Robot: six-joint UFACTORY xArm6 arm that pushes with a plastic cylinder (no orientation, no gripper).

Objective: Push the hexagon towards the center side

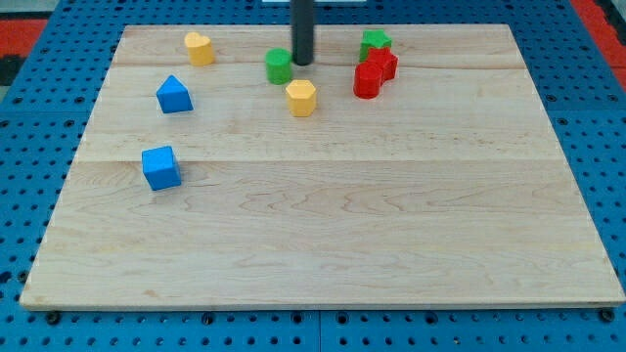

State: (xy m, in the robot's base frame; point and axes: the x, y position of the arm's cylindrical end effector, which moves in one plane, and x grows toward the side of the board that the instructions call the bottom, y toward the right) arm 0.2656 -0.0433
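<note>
1. My tip (303,63) is resting just right of the green block (279,66).
2. The yellow hexagon (301,98) is sitting just below it, near the bench's (323,244) top edge.
3. I'm carrying no block, grasping nothing.

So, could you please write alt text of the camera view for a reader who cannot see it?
My tip rests near the top of a wooden board, just right of a green block and above the yellow hexagon. Red blocks lie right, two blue blocks left.
</note>
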